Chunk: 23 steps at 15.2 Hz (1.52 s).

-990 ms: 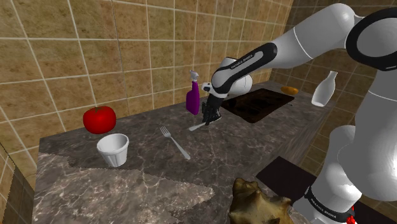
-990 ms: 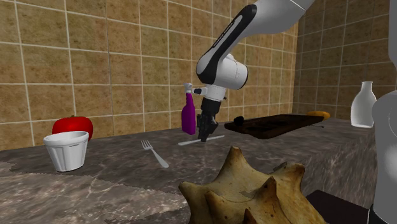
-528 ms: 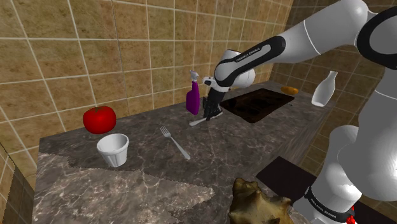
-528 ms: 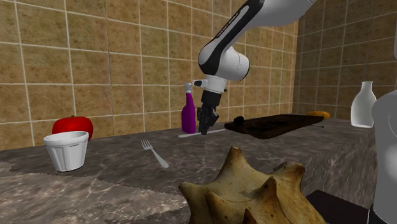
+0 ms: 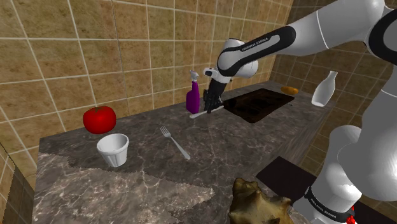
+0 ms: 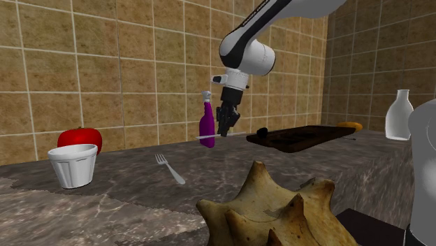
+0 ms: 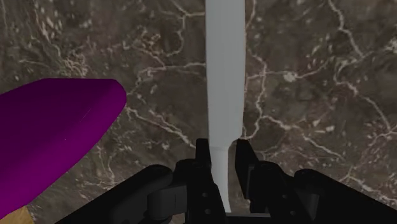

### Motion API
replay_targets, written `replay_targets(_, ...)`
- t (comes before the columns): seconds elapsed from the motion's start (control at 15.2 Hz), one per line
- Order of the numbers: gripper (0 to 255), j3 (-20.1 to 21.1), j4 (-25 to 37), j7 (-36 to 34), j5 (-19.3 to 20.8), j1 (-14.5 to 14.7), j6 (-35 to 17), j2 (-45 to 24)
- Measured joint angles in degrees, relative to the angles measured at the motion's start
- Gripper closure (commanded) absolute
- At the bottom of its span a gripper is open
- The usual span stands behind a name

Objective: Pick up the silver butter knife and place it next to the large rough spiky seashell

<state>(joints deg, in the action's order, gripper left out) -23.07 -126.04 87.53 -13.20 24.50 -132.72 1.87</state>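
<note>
Fingers (image 7: 245,162) pinch the butter knife (image 7: 226,76) near its middle, at the narrow neck, one on each side, so the pale grey blade sticks straight out ahead of the gripper (image 5: 210,105). Knife hangs roughly level, clear of the dark marble counter (image 5: 127,184), just beside the purple spray bottle (image 5: 193,99) near the tiled wall. Mid-knife grip looks chosen to leave the blade free for laying flat. Spiky seashell (image 6: 279,210) sits at the counter's near edge by the stand, well apart from the knife, with a fork (image 5: 174,142) lying off to the left. Judgement: lift done, carry toward the shell comes next; mind bottle and fork.
</note>
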Motion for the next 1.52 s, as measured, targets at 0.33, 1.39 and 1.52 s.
replay_targets(0.33, 255, 0.0, 2.2, -1.4, 1.5, -0.1, 3.5, 1.6)
replay_targets(1.39, 255, 0.5, 11.0, -5.0, 4.5, -0.3, 15.2, 5.1)
replay_targets(1.52, 255, 0.5, 12.2, -5.4, 4.8, -0.3, 16.7, 5.4)
